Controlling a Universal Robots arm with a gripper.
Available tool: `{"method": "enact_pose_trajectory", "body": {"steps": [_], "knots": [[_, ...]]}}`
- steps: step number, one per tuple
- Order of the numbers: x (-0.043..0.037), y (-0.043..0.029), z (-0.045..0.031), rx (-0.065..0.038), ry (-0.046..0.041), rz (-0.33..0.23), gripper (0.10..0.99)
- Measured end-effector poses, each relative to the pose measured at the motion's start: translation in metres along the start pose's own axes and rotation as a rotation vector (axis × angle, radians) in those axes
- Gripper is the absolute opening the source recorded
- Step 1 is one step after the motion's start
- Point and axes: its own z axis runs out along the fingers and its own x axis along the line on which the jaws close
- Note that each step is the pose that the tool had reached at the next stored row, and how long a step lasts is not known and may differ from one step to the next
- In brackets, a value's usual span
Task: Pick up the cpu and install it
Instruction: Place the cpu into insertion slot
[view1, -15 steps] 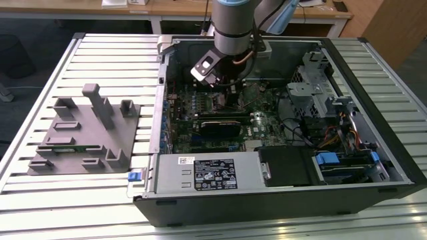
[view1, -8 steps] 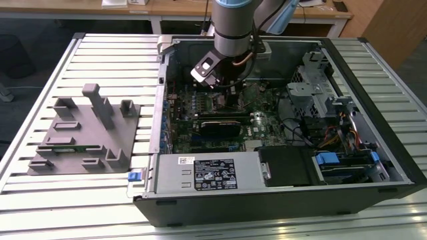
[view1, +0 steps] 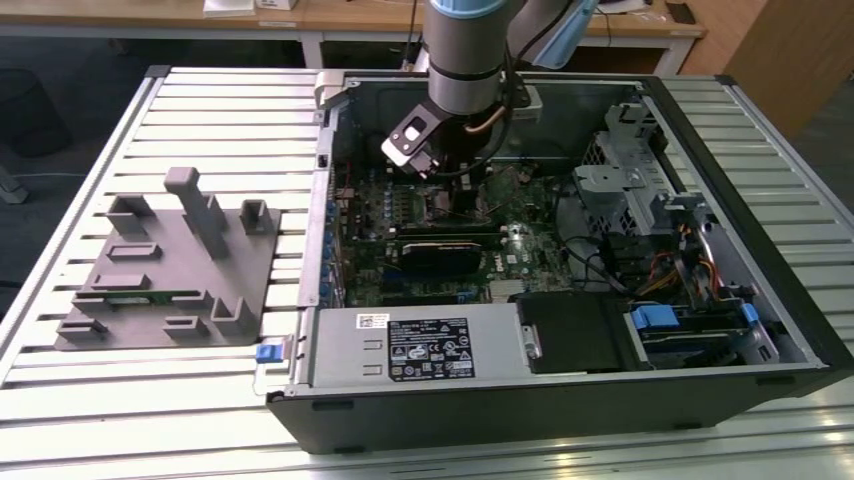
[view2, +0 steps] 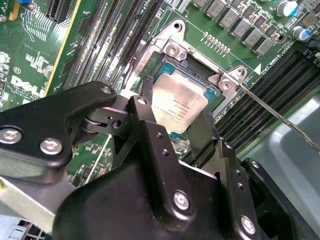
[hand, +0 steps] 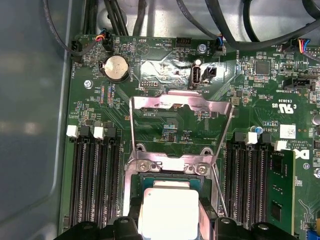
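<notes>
Plainly the second wrist view shows the gripper (view2: 177, 106) clamped on the cpu (view2: 181, 99) over the socket (view2: 169, 41)

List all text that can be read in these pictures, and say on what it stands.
cpu lid: faint engraved lines, too blurred to read.
White label on the metal box: too small to read.
Motherboard white lettering: "DELL"; the rest tiny and upside down, not safely readable.

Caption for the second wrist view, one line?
Pincer holds the cpu at the open motherboard socket.
</notes>
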Motion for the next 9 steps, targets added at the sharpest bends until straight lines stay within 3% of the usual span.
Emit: {"method": "enact_pose_trajectory", "body": {"steps": [6, 7, 9], "knots": [[0.0000, 0.0000, 0.0001, 0.000, 0.0002, 0.000, 0.541], [0.0000, 0.0000, 0.0001, 0.000, 0.0002, 0.000, 0.604], [0.0000, 0.0000, 0.0001, 0.000, 0.0002, 0.000, 0.604]]}}
